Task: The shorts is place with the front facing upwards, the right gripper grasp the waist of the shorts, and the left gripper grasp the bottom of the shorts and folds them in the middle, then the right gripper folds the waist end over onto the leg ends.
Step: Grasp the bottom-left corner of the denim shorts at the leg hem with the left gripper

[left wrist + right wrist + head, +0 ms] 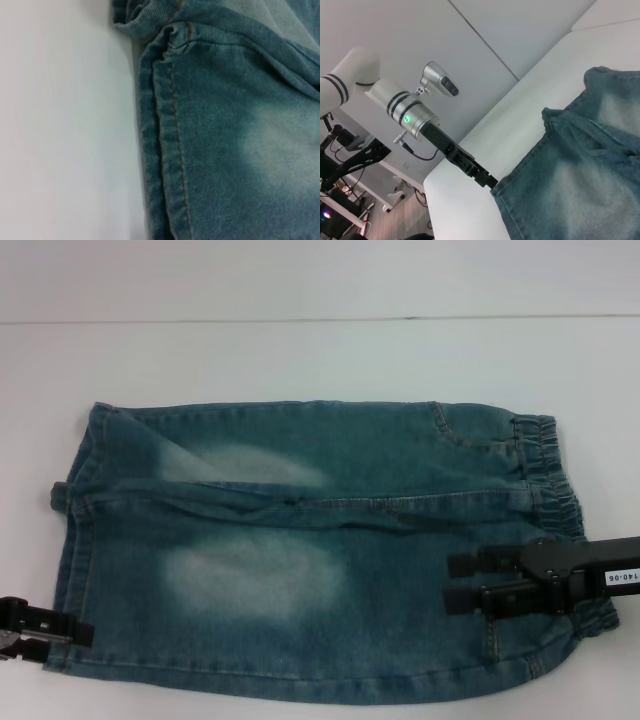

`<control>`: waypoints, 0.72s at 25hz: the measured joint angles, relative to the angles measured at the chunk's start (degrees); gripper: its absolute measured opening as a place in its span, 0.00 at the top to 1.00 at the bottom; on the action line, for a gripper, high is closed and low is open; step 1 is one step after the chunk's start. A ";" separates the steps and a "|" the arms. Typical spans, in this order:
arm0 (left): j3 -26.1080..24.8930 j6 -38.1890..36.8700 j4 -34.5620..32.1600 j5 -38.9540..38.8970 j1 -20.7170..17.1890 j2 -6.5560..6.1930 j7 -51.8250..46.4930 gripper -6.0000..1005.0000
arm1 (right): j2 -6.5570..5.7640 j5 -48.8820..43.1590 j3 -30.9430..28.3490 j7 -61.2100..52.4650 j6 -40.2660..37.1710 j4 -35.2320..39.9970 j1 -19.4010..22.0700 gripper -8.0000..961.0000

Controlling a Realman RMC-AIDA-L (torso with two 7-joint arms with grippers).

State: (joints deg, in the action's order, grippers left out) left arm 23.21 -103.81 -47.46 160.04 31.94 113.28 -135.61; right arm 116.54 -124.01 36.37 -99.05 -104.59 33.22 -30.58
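The blue denim shorts [300, 570] lie flat on the white table, front up, with the elastic waist [548, 480] at the right and the leg ends [75, 540] at the left. My right gripper [449, 580] hovers over the near part of the waist end, pointing left. It is open, its two black fingers [490, 562] parallel with a gap between them. My left gripper [60, 632] is at the near-left corner of the leg hem [160, 150]. In the right wrist view the left gripper [489, 181] touches that hem corner.
The white table [300, 360] extends behind and to the left of the shorts. A seam line runs across the far side of the table. The shorts' near edge lies close to the table's front edge.
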 joint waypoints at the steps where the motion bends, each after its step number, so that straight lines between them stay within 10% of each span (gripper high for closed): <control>1: 0.06 0.05 0.00 0.01 0.00 0.01 0.00 0.14 | 0.02 0.00 0.01 0.00 0.00 0.00 0.00 0.07; 18: 0.33 0.99 0.00 0.01 0.11 0.10 0.04 0.14 | 0.15 0.00 0.57 0.09 -0.09 0.00 -0.21 0.07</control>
State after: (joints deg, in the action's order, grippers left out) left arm 23.54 -102.82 -47.46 160.05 32.05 113.38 -135.57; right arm 116.69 -124.01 36.94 -98.96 -104.68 33.22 -30.78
